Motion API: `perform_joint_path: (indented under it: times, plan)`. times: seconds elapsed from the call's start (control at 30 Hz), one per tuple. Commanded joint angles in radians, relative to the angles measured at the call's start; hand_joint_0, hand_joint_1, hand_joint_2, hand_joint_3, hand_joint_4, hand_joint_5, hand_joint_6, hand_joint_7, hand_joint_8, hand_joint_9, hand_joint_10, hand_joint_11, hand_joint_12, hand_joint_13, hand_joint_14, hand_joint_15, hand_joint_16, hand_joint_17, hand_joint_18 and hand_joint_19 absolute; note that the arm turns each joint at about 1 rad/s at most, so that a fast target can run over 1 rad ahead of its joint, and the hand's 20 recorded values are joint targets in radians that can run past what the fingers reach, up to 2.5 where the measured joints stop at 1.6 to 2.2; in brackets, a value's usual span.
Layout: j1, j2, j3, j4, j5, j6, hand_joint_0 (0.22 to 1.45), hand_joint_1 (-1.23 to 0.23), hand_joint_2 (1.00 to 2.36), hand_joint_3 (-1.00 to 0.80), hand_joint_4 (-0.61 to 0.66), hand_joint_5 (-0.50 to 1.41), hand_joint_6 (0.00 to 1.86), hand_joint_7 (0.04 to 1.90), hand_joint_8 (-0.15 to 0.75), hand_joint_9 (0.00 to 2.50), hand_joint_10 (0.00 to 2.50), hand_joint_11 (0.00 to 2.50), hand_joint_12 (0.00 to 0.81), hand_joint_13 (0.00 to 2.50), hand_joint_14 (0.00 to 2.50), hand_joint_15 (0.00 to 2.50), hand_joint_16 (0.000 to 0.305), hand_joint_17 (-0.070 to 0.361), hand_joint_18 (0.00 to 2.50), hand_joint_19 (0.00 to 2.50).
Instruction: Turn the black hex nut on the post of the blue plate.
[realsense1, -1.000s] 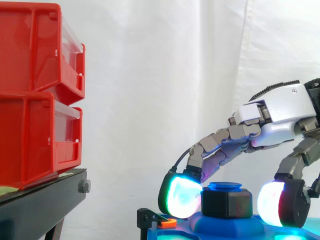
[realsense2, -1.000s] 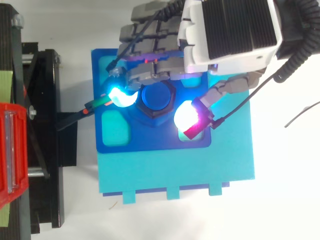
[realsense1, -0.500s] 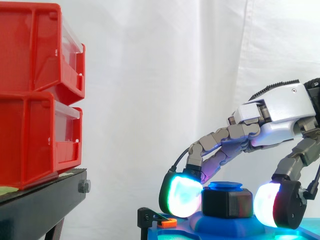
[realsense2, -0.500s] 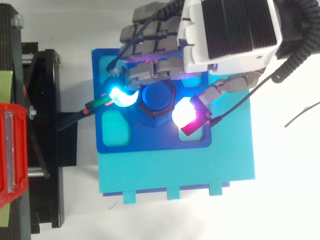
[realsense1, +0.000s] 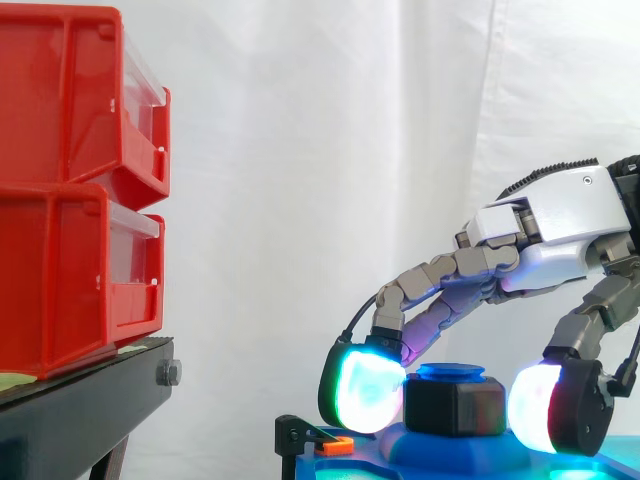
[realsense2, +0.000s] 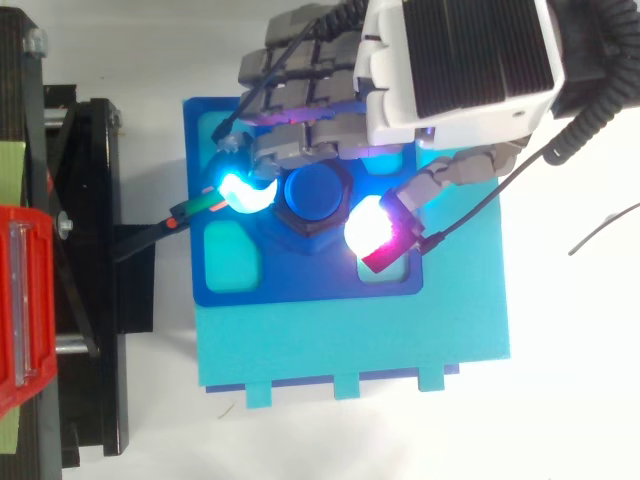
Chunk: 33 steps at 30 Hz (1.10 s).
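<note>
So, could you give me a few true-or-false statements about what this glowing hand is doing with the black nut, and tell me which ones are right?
1. The black hex nut sits on the blue post of the blue plate. True.
2. The hand holds the nut lifted clear of the post. False: the nut is down on the post, low over the plate.
3. The hand's glowing pads sit on opposite sides of the nut. True.
4. The nut lies inside one of the red plastic bins. False: the bins are stacked on a black stand, apart from the plate, at the left of the side view.
</note>
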Motion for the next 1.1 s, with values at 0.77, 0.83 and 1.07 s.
perform_joint_path:
  times: [0.77, 0.83, 1.07]
  plan:
    - [0.011, 0.003, 0.152, -0.156, -0.014, 0.057, 0.42, -0.38, 1.0, -0.5, 0.2, -0.22, 0.5, 0.81, 0.26, 0.21, 0.0, 0.0, 0.413, 0.13, 0.0, 0.02, 0.065, 0.146, 0.07, 0.13]
    - [0.012, 0.008, 0.152, -0.187, -0.023, 0.057, 0.42, -0.39, 1.0, -0.5, 0.2, -0.22, 0.5, 0.81, 0.263, 0.22, 0.0, 0.0, 0.412, 0.13, 0.0, 0.02, 0.065, 0.146, 0.07, 0.14]
    - [0.006, 0.044, 0.151, -0.259, -0.044, 0.069, 0.42, -0.39, 1.0, -0.5, 0.18, -0.21, 0.5, 0.73, 0.255, 0.2, 0.0, 0.0, 0.407, 0.06, 0.0, 0.01, 0.064, 0.145, 0.0, 0.1]
